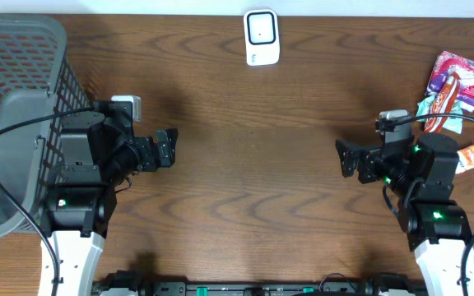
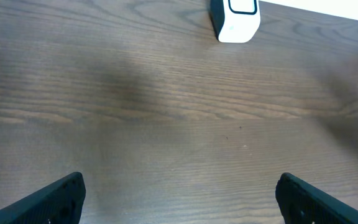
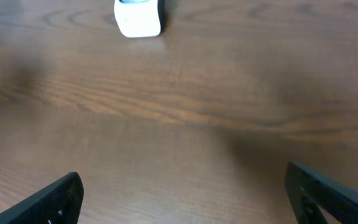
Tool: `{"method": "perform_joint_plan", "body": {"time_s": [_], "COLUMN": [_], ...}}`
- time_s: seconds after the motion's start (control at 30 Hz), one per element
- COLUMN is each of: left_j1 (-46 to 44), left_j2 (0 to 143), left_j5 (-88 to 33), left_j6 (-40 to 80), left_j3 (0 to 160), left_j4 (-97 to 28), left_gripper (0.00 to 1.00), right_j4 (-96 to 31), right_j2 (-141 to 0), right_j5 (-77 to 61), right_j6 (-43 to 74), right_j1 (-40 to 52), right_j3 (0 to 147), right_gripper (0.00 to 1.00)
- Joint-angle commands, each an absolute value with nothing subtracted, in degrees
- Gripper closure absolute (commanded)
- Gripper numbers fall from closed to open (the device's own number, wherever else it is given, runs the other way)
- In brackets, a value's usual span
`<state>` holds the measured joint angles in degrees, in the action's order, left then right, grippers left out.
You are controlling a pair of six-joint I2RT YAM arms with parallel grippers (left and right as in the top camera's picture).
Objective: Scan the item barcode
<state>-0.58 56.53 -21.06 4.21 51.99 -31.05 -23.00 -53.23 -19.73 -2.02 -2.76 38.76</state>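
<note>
The white barcode scanner [image 1: 262, 37] stands at the back centre of the wooden table, and shows too in the left wrist view [image 2: 235, 18] and the right wrist view [image 3: 138, 18]. Items lie at the far right: a pink and red packet [image 1: 457, 78], a teal packet [image 1: 429, 107] under it and a small orange packet [image 1: 470, 157]. My left gripper [image 1: 169, 148] hovers left of centre, open and empty [image 2: 180, 199]. My right gripper [image 1: 344, 158] hovers right of centre, pointing left away from the packets, open with only bare wood between its fingers [image 3: 185, 199].
A grey mesh basket [image 1: 15, 107] fills the left edge of the table, right beside the left arm. The table's back edge runs just behind the scanner. Bare wood lies between the two grippers.
</note>
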Motion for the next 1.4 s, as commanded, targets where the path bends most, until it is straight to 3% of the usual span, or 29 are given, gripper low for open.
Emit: {"method": "perform_joint_plan", "body": {"time_s": [0.0, 0.27, 0.9, 1.37], "left_j1": [-0.38, -0.38, -0.38, -0.38], "left_j2": [56.49, 56.49, 56.49, 56.49], "left_j5": [-21.34, -21.34, -21.34, -21.34], "left_j6": [3.44, 3.44, 3.44, 3.44], "left_j3": [51.83, 51.83, 51.83, 51.83], "left_j4": [-30.98, -30.98, -30.98, -30.98], "left_gripper": [0.03, 0.03, 0.03, 0.03], "right_j4": [-25.91, -31.53, -35.79, -1.21], "right_j2": [-53.82, -53.91, -50.13, -33.28], "right_j5": [-19.77, -12.08, -12.12, -18.13], "right_j6": [-2.66, -3.95, -3.29, -3.29], "right_j1": [-2.57, -2.59, -0.64, 0.91], "right_j3": [38.37, 38.37, 35.81, 10.33], "right_gripper": [0.01, 0.01, 0.01, 0.01]}}
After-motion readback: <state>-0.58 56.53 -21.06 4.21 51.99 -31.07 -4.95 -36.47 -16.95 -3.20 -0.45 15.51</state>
